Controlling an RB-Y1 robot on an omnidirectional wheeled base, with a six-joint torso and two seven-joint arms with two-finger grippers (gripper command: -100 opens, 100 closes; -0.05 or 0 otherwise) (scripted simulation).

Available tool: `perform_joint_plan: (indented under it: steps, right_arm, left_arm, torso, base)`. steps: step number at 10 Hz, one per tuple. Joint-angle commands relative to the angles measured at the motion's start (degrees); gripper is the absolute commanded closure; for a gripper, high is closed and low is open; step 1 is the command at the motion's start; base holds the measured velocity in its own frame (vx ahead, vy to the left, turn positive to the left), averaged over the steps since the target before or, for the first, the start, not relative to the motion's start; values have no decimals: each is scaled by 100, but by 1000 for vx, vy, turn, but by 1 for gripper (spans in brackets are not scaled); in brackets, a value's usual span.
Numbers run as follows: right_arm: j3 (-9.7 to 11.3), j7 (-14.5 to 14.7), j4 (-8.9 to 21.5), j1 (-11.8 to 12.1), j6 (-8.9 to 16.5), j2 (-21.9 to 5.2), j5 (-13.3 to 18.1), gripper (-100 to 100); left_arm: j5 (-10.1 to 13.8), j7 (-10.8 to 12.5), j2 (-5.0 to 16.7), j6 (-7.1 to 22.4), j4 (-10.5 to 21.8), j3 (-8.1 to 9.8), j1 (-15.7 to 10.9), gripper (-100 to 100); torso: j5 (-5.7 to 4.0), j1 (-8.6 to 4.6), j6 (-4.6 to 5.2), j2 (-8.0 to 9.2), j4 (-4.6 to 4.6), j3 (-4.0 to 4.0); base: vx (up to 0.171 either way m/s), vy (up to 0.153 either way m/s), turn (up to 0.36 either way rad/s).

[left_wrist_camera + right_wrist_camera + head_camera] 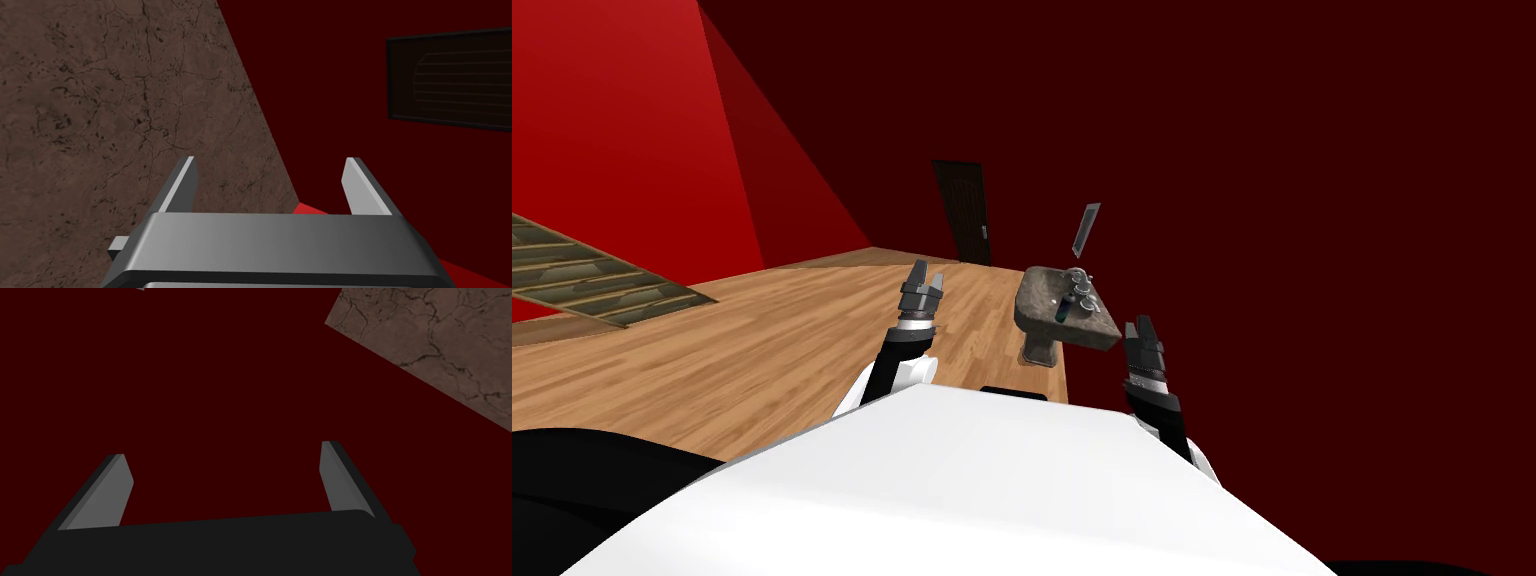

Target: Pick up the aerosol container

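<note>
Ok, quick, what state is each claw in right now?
Left claw: open, holding nothing.
Right claw: open, holding nothing.

A brown, stone-patterned pedestal sink (1032,298) stands on a wooden plank floor (772,340) against a dark red wall (1312,200). Silver taps (1082,284) sit at its back. A small mirror (1086,230) hangs above. A dark door (962,212) stands beyond. A slatted wooden panel (582,275) shows far left.
</note>
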Motion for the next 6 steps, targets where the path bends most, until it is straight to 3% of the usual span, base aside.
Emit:
perform_joint_plan:
  steps: [1,6]
  right_arm:
    - [-87,201,122,68,-8,45,145,-100]
    - [-355,765,512,204,67,77,623,-100]
  left_arm:
    - [0,0,0,0,0,0,0,0]
    - [0,0,0,0,0,-1,0,0]
  torso:
    - [0,0,0,0,0,0]
    - [5,21,-3,-10,-2,-5]
  base:
    - [-77,-4,-156]
    - [-69,20,-111]
